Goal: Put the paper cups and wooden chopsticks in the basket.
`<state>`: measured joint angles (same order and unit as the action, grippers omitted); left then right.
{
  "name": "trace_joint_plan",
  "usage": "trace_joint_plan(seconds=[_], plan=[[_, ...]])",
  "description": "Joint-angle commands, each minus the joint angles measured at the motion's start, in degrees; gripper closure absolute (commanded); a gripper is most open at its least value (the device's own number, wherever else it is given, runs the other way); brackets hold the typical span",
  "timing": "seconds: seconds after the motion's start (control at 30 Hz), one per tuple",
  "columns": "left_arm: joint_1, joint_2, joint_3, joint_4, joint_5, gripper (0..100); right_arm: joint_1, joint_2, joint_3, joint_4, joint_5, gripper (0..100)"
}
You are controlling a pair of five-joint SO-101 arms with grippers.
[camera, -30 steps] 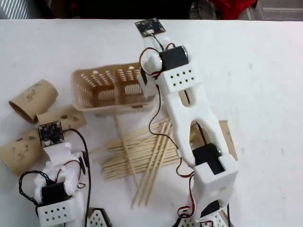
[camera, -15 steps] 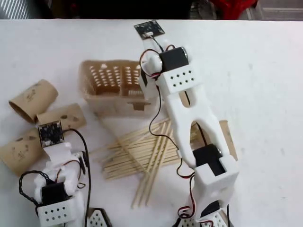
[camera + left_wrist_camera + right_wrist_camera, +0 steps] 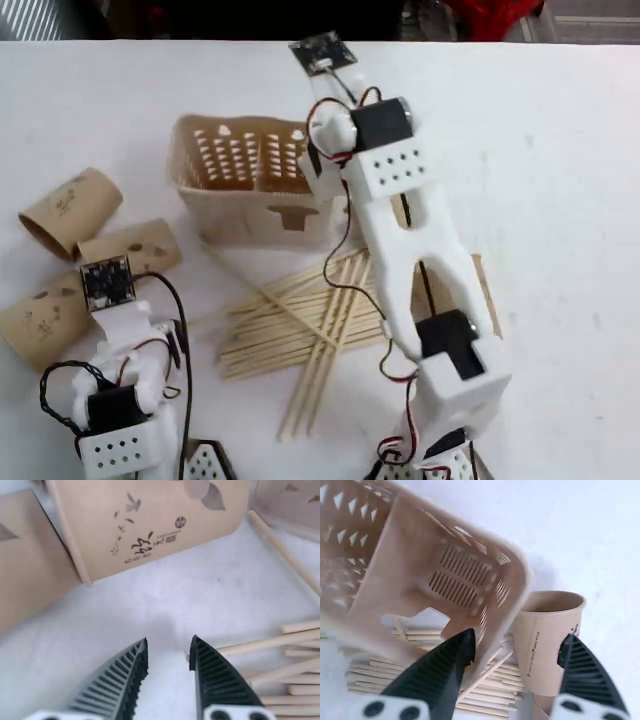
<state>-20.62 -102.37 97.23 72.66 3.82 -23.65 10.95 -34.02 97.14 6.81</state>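
The right pincer [image 3: 517,637] gapes wide and clamps nothing, with a corner of the beige perforated plastic basket [image 3: 410,555] and a brown paper cup [image 3: 547,640] between its jaws. The left pincer [image 3: 168,641] hangs slightly parted and empty over the white surface [image 3: 560,150]. Nothing looks packed yet: three more cups [image 3: 70,210] lie left of the basket, and the pale wooden chopsticks [image 3: 290,320] sprawl beside it, so I judge the whole job is still to do.

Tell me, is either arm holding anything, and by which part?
Nothing is gripped. The left end effector is open over the table. The right end effector is open too, straddling a corner of the basket without clamping it.
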Motion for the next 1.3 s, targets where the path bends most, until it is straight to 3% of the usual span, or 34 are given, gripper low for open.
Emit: trace_joint_plan(seconds=[0.0, 0.27, 0.47, 0.7, 0.97, 1.27], plan=[[-0.6, -0.4, -0.2, 0.2, -0.4, 85, 2.2, -7.3, -3.5, 0.9, 0.9, 72.6], [-0.6, -0.4, -0.2, 0.2, -0.4, 85, 15.0, -10.4, -1.1, 1.3, 1.8, 72.6], [-0.6, -0.4, -0.2, 0.2, -0.4, 85, 25.2, -9.5, 12.7, 1.2, 13.5, 72.9], [-0.6, -0.4, -0.2, 0.2, -0.4, 85, 33.2, -2.6, 21.2, -1.2, 14.2, 81.4], [-0.6, -0.4, -0.2, 0.2, -0.4, 85, 33.6, 7.8, 16.2, -1.1, 5.2, 76.9], [-0.6, -0.4, -0.2, 0.2, -0.4, 85, 35.3, 17.3, 13.8, 1.2, 4.0, 78.6]])
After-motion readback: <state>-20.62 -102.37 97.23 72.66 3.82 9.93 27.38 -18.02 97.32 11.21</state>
